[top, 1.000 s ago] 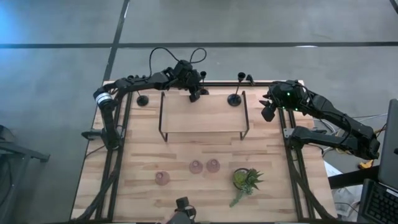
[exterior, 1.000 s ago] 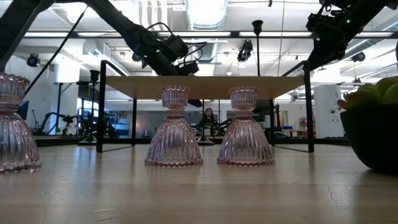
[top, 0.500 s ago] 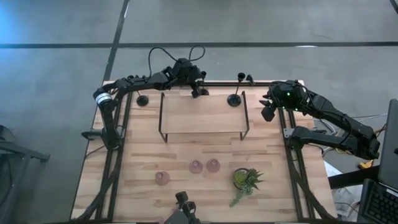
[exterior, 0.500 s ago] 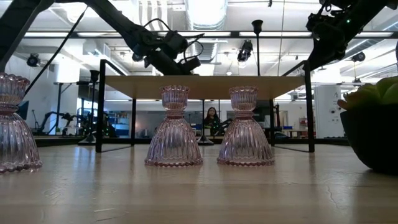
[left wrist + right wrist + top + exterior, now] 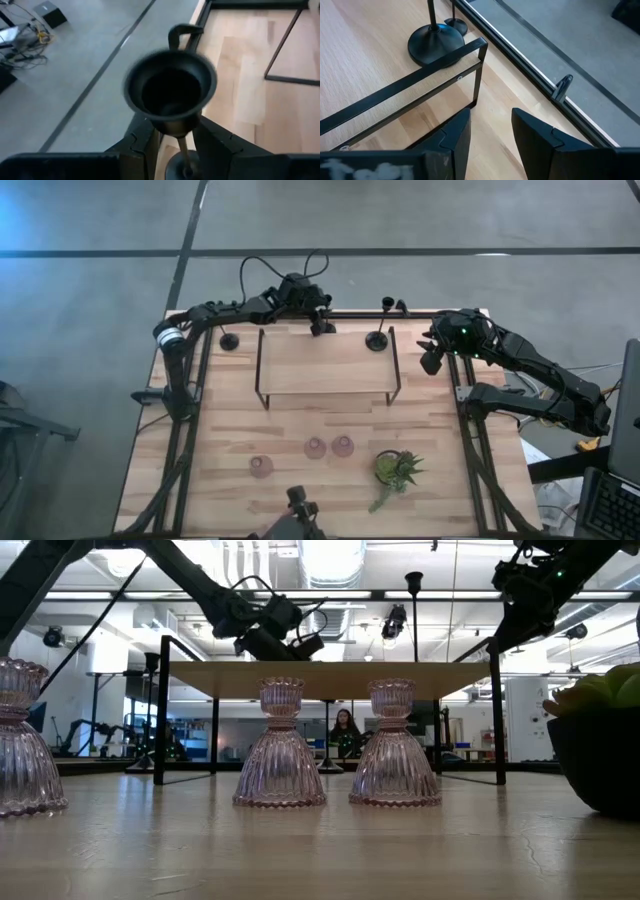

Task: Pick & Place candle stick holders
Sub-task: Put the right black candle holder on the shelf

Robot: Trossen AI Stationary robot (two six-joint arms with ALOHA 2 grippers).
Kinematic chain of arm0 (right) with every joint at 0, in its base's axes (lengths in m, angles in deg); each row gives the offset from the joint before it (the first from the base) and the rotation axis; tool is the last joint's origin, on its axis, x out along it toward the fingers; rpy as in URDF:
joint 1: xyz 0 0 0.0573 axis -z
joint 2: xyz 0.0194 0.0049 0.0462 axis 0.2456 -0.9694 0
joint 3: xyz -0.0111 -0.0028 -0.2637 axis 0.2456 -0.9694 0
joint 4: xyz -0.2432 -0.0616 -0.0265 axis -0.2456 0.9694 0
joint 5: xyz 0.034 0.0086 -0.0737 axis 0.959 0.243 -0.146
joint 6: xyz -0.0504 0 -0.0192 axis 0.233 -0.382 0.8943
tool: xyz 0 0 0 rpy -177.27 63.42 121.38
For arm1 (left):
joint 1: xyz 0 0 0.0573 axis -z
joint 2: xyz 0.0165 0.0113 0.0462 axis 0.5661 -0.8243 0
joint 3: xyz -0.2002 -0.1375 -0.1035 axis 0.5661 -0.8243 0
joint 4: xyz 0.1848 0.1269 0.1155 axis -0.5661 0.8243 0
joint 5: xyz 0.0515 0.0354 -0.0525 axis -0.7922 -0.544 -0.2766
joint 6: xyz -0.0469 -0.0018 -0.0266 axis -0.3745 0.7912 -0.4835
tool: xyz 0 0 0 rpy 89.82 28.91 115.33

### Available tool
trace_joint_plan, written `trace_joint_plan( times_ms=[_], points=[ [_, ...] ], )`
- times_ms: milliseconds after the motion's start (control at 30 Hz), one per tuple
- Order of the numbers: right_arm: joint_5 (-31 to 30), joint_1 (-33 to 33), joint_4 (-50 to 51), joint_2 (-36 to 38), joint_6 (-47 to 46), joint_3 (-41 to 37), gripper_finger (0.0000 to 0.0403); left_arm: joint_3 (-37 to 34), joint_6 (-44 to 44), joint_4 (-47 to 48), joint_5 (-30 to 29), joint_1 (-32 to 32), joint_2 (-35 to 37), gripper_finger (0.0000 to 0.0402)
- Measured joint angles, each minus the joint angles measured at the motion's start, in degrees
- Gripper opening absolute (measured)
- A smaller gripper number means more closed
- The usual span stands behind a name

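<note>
My left gripper (image 5: 321, 326) is at the table's far edge, behind the wooden riser shelf (image 5: 325, 362), part open around a black candle stick holder (image 5: 171, 90). The holder's cup top faces the left wrist camera, and its disc base (image 5: 181, 169) shows below. Two more black holders stand on their disc bases at the far left (image 5: 229, 340) and far right (image 5: 378, 338) of the shelf. Three pink glass holders (image 5: 261, 466) (image 5: 315, 447) (image 5: 343, 445) stand at the near side. My right gripper (image 5: 432, 358) is open and empty beside the shelf's right end. My left gripper has the black holder between its two part-open fingers (image 5: 146, 142) at the top of the stem, just under the cup (image 5: 176, 131). The fingers lie across the stem. The stem runs down from the fingers to the disc base; whether the base touches the table I cannot tell.
The shelf stands on a black metal frame (image 5: 420, 80) mid-table. A green spiky potted plant (image 5: 395, 468) stands at the near right. Black rails run along the table's left and right sides. A person (image 5: 343, 730) shows in the room beyond.
My left gripper has shifted a little toward the table's far edge, staying part open.
</note>
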Motion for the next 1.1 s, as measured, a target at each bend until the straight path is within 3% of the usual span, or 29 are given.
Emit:
trace_joint_plan(
  times_ms=[233,333,433,600,933,1100],
  points=[
    [0.0,0.0,0.0,0.0,0.5,0.0,0.013,0.0,-0.3,-0.7,0.4,-0.1,-0.9,0.0116],
    [0.0,0.0,0.0,0.0,0.7,0.0,0.0125,0.0,0.1,-0.8,0.4,-0.1,-0.9,0.0086],
    [0.0,0.0,0.0,0.0,0.7,0.0,0.012,0.0,-0.2,-0.9,1.5,-0.1,-0.9,0.0027],
    [0.0,0.0,0.0,0.0,1.1,0.0,0.0113,1.4,0.2,0.7,0.8,-0.1,-0.8,0.0019],
    [0.0,0.0,0.0,0.0,1.1,0.0,0.0104,16.4,4.7,18.8,-0.2,0.0,4.8,0.0019],
    [0.0,0.0,0.0,0.0,0.6,0.0,0.011,24.7,4.7,29.3,2.4,0.0,9.1,0.0019]
  ],
)
